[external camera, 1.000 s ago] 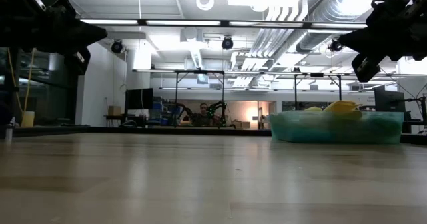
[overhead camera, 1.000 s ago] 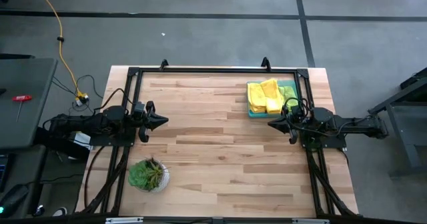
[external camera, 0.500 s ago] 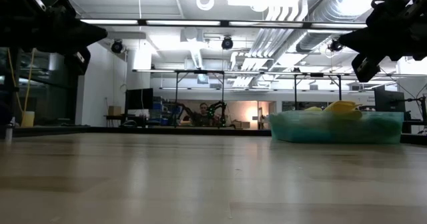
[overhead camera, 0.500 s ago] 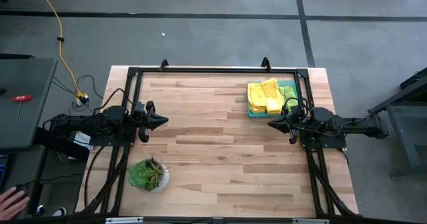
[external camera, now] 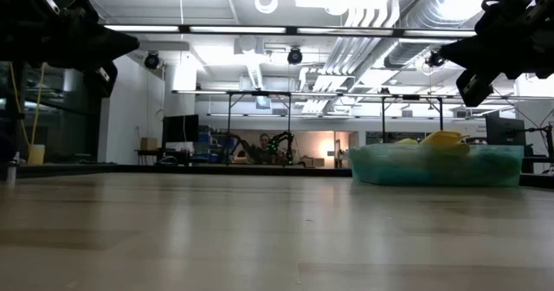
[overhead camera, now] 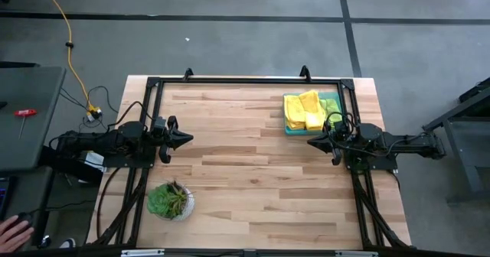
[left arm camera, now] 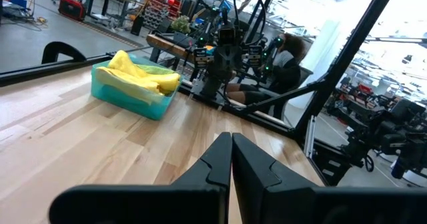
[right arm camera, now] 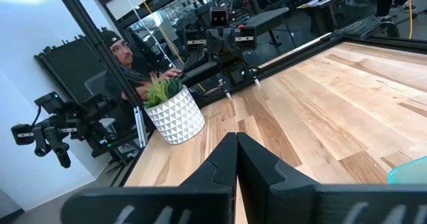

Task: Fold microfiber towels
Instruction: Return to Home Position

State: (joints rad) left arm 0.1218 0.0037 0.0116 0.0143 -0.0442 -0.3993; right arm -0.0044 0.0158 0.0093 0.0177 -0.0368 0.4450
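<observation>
Pincers are hovering clenched and empty, seemingly parking since folding is looking done: right pincer (overhead camera: pixel 310 141) just beside the bin (overhead camera: pixel 331 99), left pincer (overhead camera: pixel 186 138) well apart from it. Piled towels (overhead camera: pixel 304 110) are lying in the bin. Wooden tabletop (overhead camera: pixel 245 173) is carrying the bin; a lit workshop (external camera: pixel 260 144) is showing beyond it.

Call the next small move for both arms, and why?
Probably none: hold both arms where they are. The towels lie folded in the bin beside the right arm, and no loose cloth shows on the table. The left tool and right tool hang shut and empty at opposite sides, so the job looks done.
</observation>
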